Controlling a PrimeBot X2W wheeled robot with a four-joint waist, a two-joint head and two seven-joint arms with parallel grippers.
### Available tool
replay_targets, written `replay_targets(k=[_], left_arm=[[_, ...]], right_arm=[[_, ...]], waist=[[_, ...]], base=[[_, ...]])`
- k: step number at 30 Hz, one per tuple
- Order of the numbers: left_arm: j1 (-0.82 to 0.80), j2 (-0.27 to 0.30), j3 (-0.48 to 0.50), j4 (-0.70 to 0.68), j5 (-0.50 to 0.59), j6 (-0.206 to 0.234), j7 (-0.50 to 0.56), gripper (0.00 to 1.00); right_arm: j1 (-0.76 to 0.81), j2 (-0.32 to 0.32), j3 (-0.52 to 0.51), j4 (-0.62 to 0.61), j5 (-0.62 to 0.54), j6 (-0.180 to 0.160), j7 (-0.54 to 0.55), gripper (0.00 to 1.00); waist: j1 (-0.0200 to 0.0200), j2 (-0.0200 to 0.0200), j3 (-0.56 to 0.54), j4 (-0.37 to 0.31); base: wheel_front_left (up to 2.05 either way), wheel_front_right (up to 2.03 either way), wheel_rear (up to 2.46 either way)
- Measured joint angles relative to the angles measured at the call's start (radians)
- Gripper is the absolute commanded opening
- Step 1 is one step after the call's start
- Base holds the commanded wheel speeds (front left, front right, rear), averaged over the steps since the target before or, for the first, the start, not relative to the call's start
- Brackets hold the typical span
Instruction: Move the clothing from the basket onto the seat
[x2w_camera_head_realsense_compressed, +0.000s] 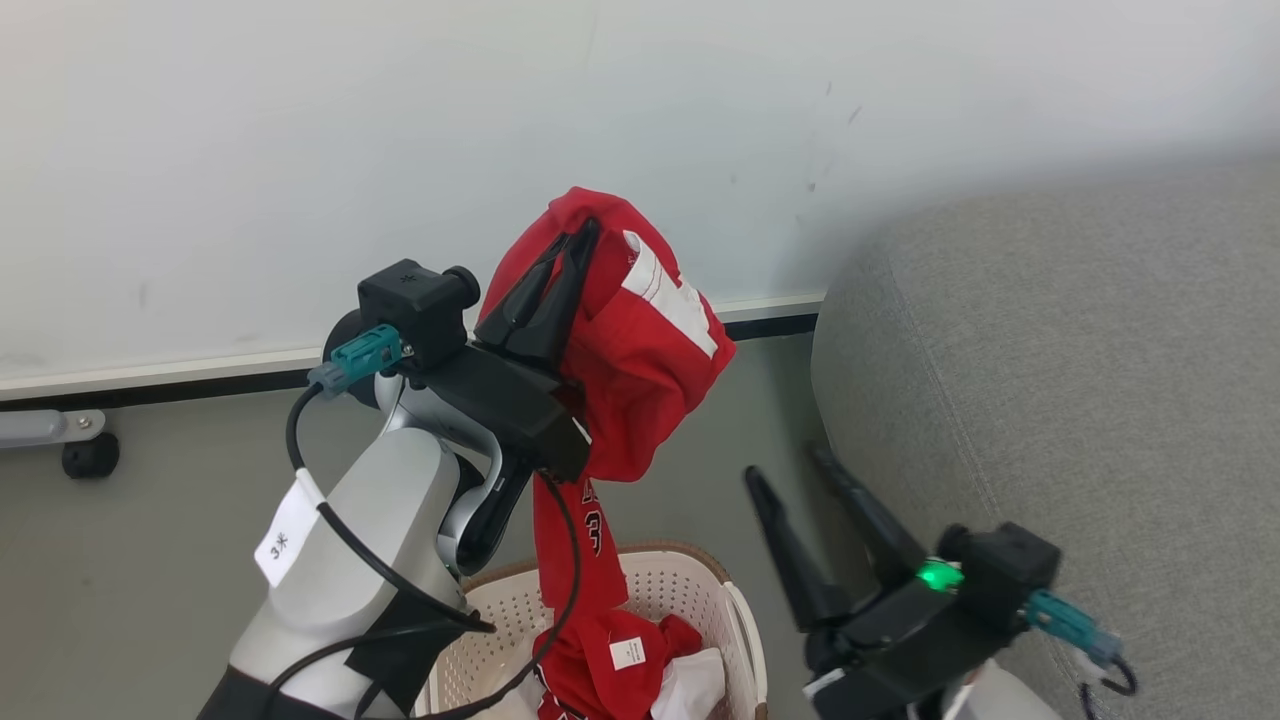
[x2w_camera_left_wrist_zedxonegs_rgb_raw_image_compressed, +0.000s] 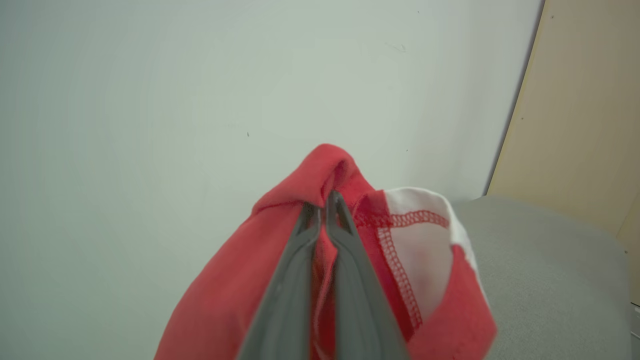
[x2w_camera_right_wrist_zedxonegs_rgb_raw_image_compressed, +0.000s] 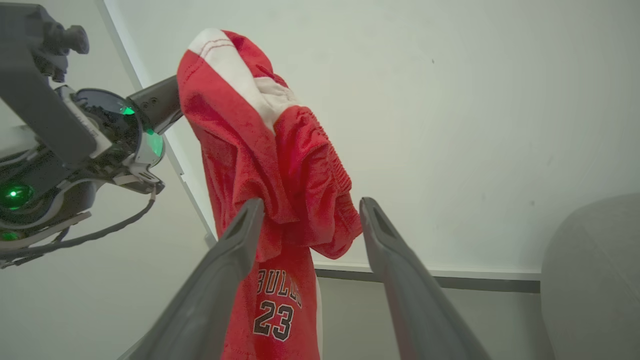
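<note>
My left gripper (x2w_camera_head_realsense_compressed: 583, 238) pinches the clothing (x2w_camera_head_realsense_compressed: 650, 380) high above the basket (x2w_camera_head_realsense_compressed: 742, 625), right gripper (x2w_camera_head_realsense_compressed: 785, 468) spread empty; next the right should take it over from the left

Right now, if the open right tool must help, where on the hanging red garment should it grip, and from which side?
Probably grip the red garment on its flat numbered strip, below the bunch that the left tool pinches. Come from the seat side: the strip hangs straight and thin above the basket, and the right tool stands open beside it.
</note>
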Motion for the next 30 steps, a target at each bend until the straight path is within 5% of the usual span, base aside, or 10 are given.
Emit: replay_targets(k=[10,30], left_arm=[[-0.022,-0.016,-0.024,-0.019,-0.008,0.000,0.015,0.00],[-0.023,-0.033,-0.129,-0.068,-0.051,0.000,0.040,0.00]], right_arm=[[-0.118,0.009,0.164,0.083,0.031,0.000,0.019,1.00],[-0.384,0.053,0.307,0.411,0.186,0.000,0.043,1.00]], waist=[[0.0001,0.0000,0.010,0.021],[0.0001,0.0000,0.027,0.124]], base=[[0.00,0.00,0.00],[0.00,0.00,0.00]])
